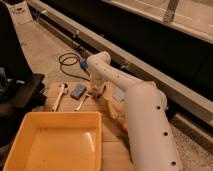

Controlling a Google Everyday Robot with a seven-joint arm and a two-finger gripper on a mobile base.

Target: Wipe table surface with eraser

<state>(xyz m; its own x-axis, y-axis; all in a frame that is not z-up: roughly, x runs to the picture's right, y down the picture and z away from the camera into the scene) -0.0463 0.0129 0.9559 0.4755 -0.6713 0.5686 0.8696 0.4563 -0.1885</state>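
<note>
The table surface (pixel 112 150) is a light brown wooden plank top in the lower middle of the camera view. My white arm comes in from the lower right, bends at an elbow, and points down to the table's far part. My gripper (pixel 98 92) is low over the wood, between the blue-grey pad and the pale blue cloth. A small brown-tan piece (pixel 94 91) shows right at the gripper; it may be the eraser. I cannot tell whether it is held.
A big yellow tub (pixel 30 132) fills the table's near left. A blue-grey pad (pixel 78 91), a white tool (pixel 59 95) and a thin metal tool (pixel 82 102) lie at the far left. A pale blue cloth (pixel 119 95) and yellowish items (pixel 112 108) lie by the arm. A black cable (pixel 70 62) lies on the floor beyond.
</note>
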